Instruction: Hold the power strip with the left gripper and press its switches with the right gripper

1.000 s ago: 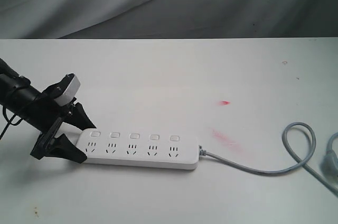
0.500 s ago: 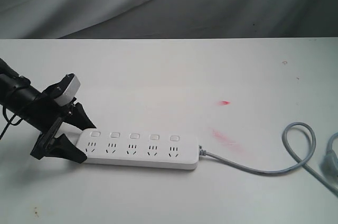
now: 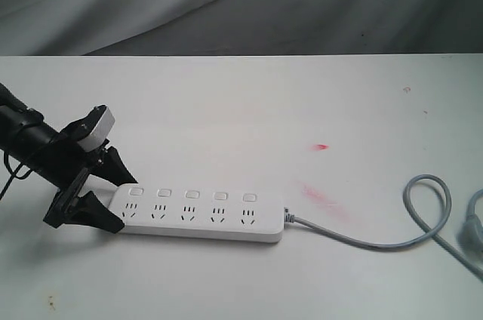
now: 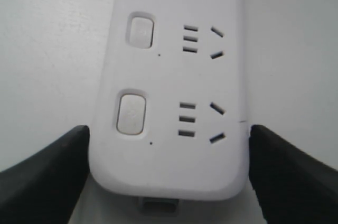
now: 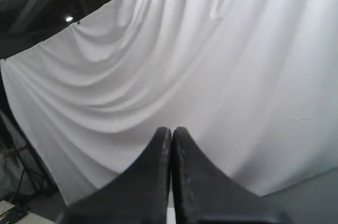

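The white power strip lies flat on the white table, its grey cord leaving from the right end. Its switches form a row above the sockets. My left gripper grips the strip's left end, one black jaw against each long side. In the left wrist view the strip fills the gap between the jaws of the left gripper, and the nearest switch is bare. My right gripper is shut on nothing and faces a white curtain; it is out of the exterior view.
The cord loops at the right edge of the table toward a grey plug. Red smudges mark the table right of the strip. A grey draped cloth hangs behind the table.
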### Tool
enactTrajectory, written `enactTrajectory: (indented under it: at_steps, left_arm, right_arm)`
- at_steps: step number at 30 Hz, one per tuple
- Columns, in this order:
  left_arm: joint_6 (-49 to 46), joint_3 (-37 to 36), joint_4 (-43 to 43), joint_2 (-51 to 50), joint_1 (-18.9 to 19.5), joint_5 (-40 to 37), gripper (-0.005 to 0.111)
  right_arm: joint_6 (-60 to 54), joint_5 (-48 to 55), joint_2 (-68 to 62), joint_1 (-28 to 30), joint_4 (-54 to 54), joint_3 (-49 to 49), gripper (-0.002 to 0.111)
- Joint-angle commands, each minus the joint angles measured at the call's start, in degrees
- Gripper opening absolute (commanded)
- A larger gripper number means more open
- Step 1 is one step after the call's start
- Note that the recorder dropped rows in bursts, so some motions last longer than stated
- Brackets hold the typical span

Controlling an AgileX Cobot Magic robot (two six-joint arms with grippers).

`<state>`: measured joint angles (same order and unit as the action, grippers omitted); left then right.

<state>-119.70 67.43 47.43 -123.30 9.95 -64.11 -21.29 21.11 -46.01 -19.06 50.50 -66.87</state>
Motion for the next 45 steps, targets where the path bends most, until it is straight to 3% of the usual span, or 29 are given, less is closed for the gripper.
enactTrajectory:
  at_steps: [1,7,12,24,29,40,45]
  left_arm:
    - [-0.23,0.12,-0.94,0.03,-0.19,1.18,0.041]
    - [-0.23,0.12,-0.94,0.03,-0.19,1.18,0.041]
    - [-0.23,0.12,-0.94,0.03,-0.19,1.18,0.041]
    - [-0.23,0.12,-0.94,0.03,-0.19,1.18,0.041]
    - [-0.23,0.12,-0.94,0.03,-0.19,1.18,0.041]
    - [-0.23,0.12,-0.94,0.03,-0.19,1.18,0.041]
    - [-0.23,0.12,-0.94,0.03,-0.19,1.18,0.041]
  right_arm:
    - [14.62,5.08,2.80,3.89,-19.74,1.64,0.000]
    - [19.87,10.12,6.37,8.01,-38.92,7.17,0.000]
    - [20.59,8.57,9.90,11.17,-44.29,14.45,0.000]
    - [20.47,-7.77,21.24,18.71,-46.91,43.81,0.000]
    - [20.10,-8.34,30.24,21.77,-46.91,55.24,0.000]
    - [20.10,-6.63,42.29,23.27,-48.32,66.87,0.000]
    - [20.10,-2.35,45.77,23.27,-49.05,66.87,0.000]
